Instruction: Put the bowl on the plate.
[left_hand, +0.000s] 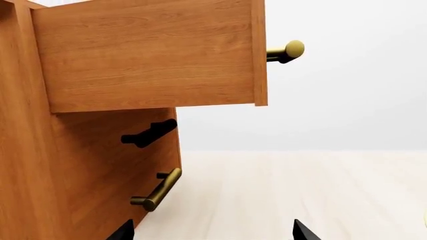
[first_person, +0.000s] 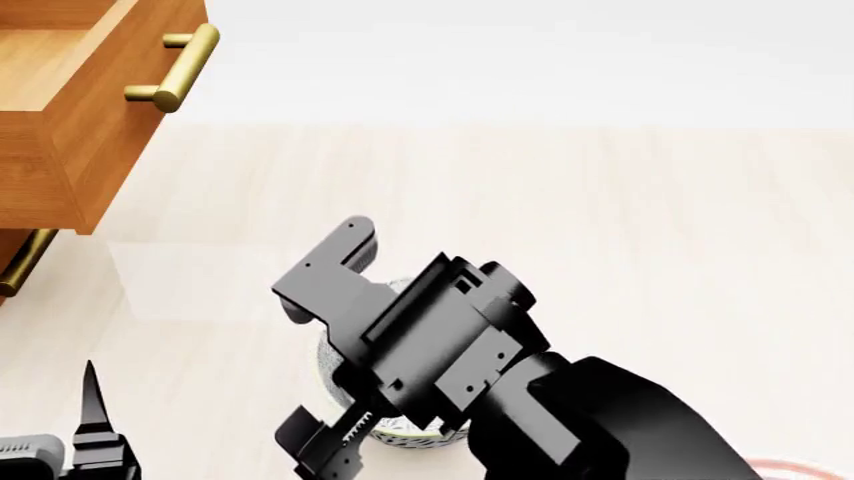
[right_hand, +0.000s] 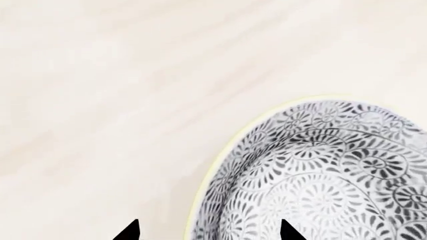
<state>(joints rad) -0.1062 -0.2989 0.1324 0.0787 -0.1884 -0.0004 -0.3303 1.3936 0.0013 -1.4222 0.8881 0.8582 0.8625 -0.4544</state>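
Right arm reaches in from the lower right of the head view, forearm angled up and to the left, wrist bent so the right gripper (first_person: 304, 372) sits directly over the bowl (first_person: 400, 432). Its two fingers are spread wide apart, one pointing up-left, the other low near the frame edge; nothing is held between them. In the right wrist view the two fingertips (right_hand: 130, 231) straddle the bowl's yellowish rim (right_hand: 200, 200), one tip outside over the pale wooden surface (right_hand: 100, 100), the other over the grey floral interior (right_hand: 320, 175); contact with the rim cannot be judged. The bowl stands upright on the surface, mostly hidden under the gripper in the head view. A thin red arc at the lower right corner marks the edge of the plate (first_person: 801, 466), apart from the bowl. Left gripper (first_person: 94, 420) is low at the lower left; the left wrist view shows its two fingertips (left_hand: 303, 231) well separated, facing a wooden cabinet (left_hand: 40, 175) with an open drawer (left_hand: 147, 55) and brass handles (left_hand: 157, 190).
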